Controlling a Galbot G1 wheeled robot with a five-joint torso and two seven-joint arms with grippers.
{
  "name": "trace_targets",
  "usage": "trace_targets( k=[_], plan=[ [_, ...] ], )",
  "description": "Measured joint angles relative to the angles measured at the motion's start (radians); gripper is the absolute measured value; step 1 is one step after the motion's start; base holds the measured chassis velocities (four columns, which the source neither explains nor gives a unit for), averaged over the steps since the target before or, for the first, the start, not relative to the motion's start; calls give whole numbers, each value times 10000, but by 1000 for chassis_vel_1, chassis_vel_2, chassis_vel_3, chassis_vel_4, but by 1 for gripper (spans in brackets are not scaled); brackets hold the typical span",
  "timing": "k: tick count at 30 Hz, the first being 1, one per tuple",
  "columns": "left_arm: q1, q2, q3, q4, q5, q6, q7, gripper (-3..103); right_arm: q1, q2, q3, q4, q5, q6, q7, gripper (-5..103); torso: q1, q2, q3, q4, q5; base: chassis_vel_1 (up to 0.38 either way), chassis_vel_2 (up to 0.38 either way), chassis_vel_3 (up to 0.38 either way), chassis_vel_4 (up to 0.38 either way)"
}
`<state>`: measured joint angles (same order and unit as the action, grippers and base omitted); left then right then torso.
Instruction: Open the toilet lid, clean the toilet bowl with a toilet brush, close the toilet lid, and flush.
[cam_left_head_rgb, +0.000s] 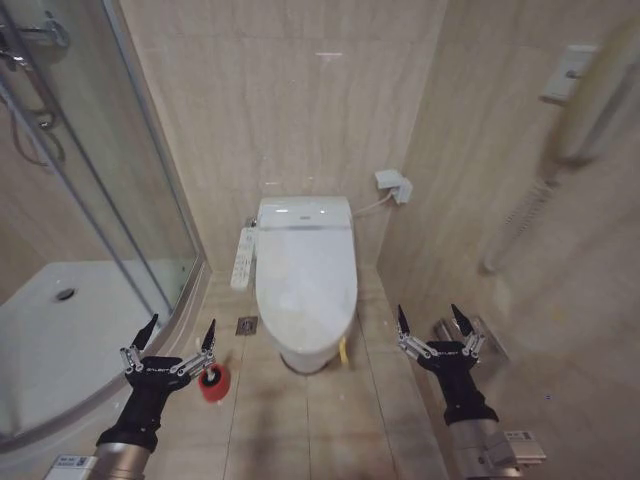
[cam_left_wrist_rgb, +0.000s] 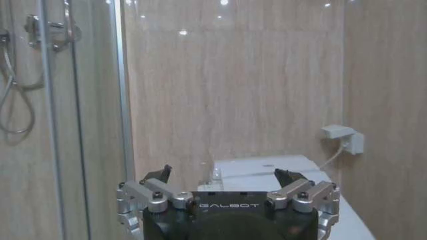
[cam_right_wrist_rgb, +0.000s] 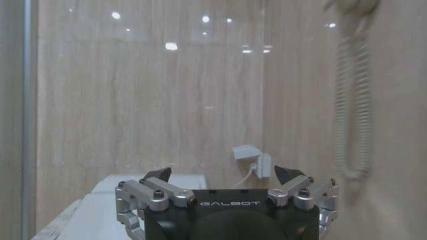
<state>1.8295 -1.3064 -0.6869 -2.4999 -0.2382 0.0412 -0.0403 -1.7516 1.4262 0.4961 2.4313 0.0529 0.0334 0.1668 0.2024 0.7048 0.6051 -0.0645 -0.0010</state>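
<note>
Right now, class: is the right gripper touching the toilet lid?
Apart. In the head view the open right gripper hangs beside the closed toilet lid, with bare floor tiles plainly between them.

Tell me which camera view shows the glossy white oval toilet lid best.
The head view: the glossy white oval toilet lid lies shut, seen whole from above, with the yellow ribbon at its front edge. The left wrist view catches just part of it beyond the left pincer; the right wrist view shows a pale corner.
</note>
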Motion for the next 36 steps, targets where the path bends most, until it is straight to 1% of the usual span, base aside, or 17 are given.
trace_targets(
  k=[1,4,5,6,7,10,11,12,14,15,17,19,20,21,36],
  plan=[
    [0,0,0,0,0,0,0,100,0,0,0,0,0,0,0,100,0,0,0,0,0,357,-395,-349,379],
    [3,0,-1,-1,0,0,0,100,1,0,-1,0,0,0,-3,100,1,-1,1,8,17,356,-357,-360,360],
    [1,0,1,0,0,0,0,100,-1,0,-1,0,0,0,0,100,-2,0,0,0,0,314,-350,-276,342],
    [1,0,1,0,0,0,0,100,-1,0,-1,0,0,0,0,100,-2,0,0,0,0,314,-350,-276,342],
    [1,0,-1,0,0,0,-1,100,0,1,-1,0,0,0,-1,100,-3,0,-1,3,11,274,-288,-276,257],
    [2,0,0,0,0,0,0,100,-1,0,0,0,0,0,0,100,-4,2,-2,6,12,219,-180,-186,202],
    [3,0,-2,1,0,0,-2,100,0,1,-1,0,0,0,-4,100,-4,1,-2,10,4,76,-15,-137,91],
    [1,0,0,0,0,0,-1,100,0,1,-1,1,0,0,-4,100,-3,1,0,4,4,76,38,-53,91],
    [-1,0,0,0,0,0,0,100,2,0,-1,0,0,0,0,100,2,-2,3,0,18,-32,-33,-5,1],
    [-1,0,0,0,0,0,0,100,2,0,-1,0,0,0,0,100,2,-2,3,0,18,-64,-66,-10,2],
    [-3,0,1,0,-1,0,0,100,3,0,-1,0,0,0,0,100,11,-5,6,0,6,-75,-27,68,-39],
    [-3,0,0,0,0,-1,0,100,4,0,0,0,0,0,0,100,13,-6,7,3,9,-85,35,90,-43],
    [-3,0,0,0,0,0,0,100,5,-1,-1,0,0,0,0,100,15,-7,8,9,13,-57,35,56,-41],
    [-3,0,1,0,-1,0,0,100,5,-1,0,0,0,0,0,100,15,-6,8,6,8,-35,51,56,-41],
    [0,0,0,0,-1,-1,0,100,2,0,-1,0,0,0,-1,100,5,-4,3,5,9,0,0,0,0]
  ],
)
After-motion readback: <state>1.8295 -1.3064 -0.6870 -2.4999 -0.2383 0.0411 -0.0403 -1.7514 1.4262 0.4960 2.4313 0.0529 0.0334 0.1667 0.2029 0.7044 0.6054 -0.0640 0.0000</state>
